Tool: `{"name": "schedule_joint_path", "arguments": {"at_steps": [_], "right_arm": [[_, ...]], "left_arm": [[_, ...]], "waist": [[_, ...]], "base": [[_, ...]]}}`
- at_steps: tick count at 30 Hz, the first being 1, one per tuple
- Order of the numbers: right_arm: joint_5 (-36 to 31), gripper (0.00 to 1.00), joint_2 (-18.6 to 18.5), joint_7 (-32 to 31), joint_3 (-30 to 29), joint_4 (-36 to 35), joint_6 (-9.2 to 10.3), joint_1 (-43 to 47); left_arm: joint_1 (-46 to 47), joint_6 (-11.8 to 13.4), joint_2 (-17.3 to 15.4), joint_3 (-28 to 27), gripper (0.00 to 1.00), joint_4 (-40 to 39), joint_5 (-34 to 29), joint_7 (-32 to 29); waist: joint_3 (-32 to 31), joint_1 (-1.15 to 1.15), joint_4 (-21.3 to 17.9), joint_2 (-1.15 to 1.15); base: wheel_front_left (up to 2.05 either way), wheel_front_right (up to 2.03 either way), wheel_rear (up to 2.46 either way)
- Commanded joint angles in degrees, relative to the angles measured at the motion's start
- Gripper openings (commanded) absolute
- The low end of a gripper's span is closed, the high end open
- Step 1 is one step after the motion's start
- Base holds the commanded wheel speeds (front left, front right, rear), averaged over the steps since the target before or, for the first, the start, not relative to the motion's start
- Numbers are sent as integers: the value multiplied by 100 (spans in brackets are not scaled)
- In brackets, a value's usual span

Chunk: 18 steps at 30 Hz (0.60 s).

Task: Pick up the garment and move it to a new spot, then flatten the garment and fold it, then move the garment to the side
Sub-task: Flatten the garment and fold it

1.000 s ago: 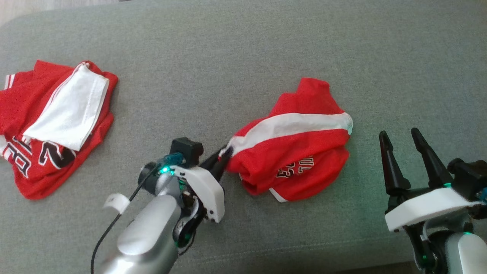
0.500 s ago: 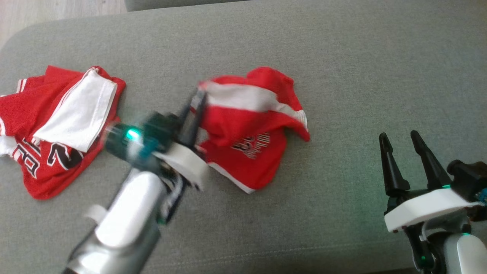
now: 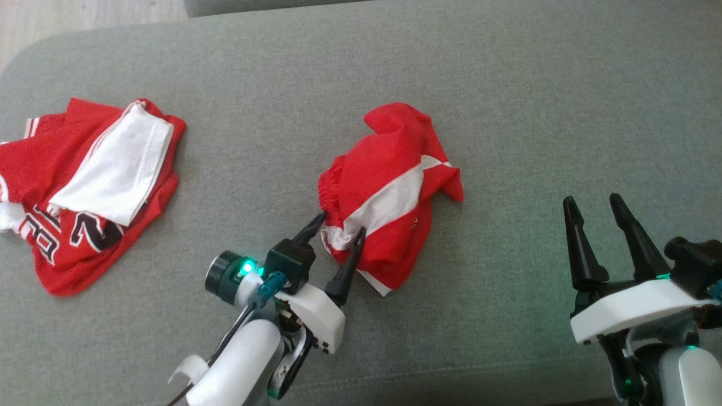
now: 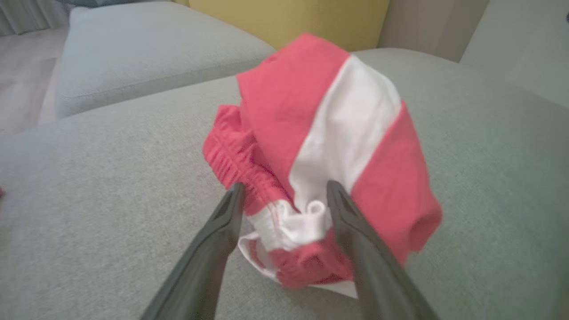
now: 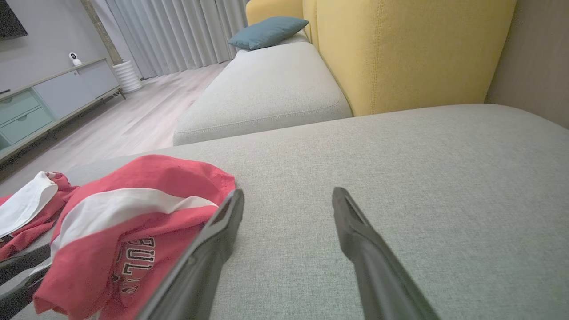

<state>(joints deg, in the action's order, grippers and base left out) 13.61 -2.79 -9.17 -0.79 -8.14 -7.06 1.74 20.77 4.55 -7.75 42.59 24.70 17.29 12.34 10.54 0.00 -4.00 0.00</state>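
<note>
Head camera looks steeply down on the sofa (image 3: 507,84); both wrist cameras sit low over it, sharing the garment (image 3: 389,186).

The shorts (image 3: 395,180) at the centre of the frame are red with a broad white stripe and white hem trim. In the right wrist view their lettering is dark, outlined in white. The jersey (image 3: 84,197) at the left edge is red with a white panel and black, white-edged numerals. The sofa cushion (image 3: 536,101) is heathered grey, the sofa back (image 5: 400,53) mustard yellow, the pillow (image 5: 266,30) teal.
</note>
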Motion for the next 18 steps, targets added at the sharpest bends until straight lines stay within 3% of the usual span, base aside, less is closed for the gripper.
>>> {"name": "schedule_joint_path", "arguments": {"at_steps": [1,10,18], "right_arm": [[9,100,-32,-3,100,-212,-43,-131],[-53,100,-32,-56,41,-285,-43,-62],[-105,100,-43,-106,10,-320,-43,81]], "left_arm": [[125,64,-6,-179,100,-173,-42,106],[-312,490,-192,-849,100,-1048,53,261],[-1030,931,-677,-1876,100,-1765,343,264]], "waist": [[-29,0,18,0],[-275,0,105,0],[-524,0,161,0]], "base": [[0,0,0],[0,0,0],[0,0,0]]}}
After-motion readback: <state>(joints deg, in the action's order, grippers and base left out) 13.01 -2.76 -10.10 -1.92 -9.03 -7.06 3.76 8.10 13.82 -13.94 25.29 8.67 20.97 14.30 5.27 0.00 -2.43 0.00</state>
